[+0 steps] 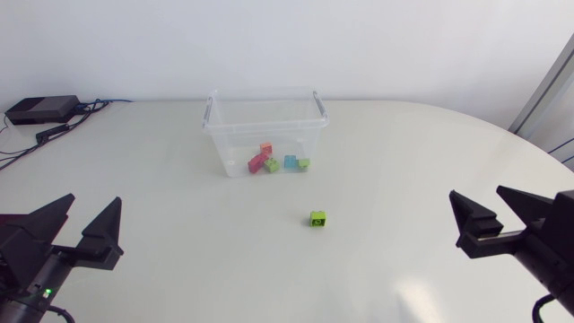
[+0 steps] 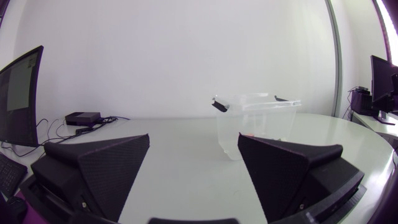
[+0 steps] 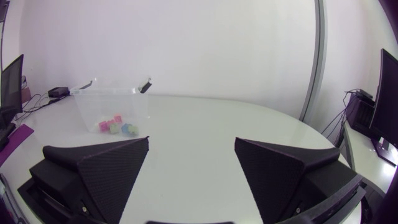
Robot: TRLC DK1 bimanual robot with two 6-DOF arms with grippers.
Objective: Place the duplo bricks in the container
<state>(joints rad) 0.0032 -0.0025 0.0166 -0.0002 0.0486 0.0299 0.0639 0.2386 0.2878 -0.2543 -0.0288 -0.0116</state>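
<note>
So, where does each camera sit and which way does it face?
Head view: fixed above the table, looking down; left gripper, right gripper, container, loose green brick.
Left wrist view: on the left arm, facing the container across the table; own open fingers.
Right wrist view: on the right arm, likewise.
All three share the container.

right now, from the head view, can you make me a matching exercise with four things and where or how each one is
Things:
1. bright green brick
2. blue brick
3. left gripper
4. container

Place or state:
a. inside the container
b. fingers apart, holding nothing
c. alone on the table, nearer to the arms than the container
d. clear plastic, no lid on, at the far middle of the table

Pairs: 1-c, 2-a, 3-b, 4-d
</note>
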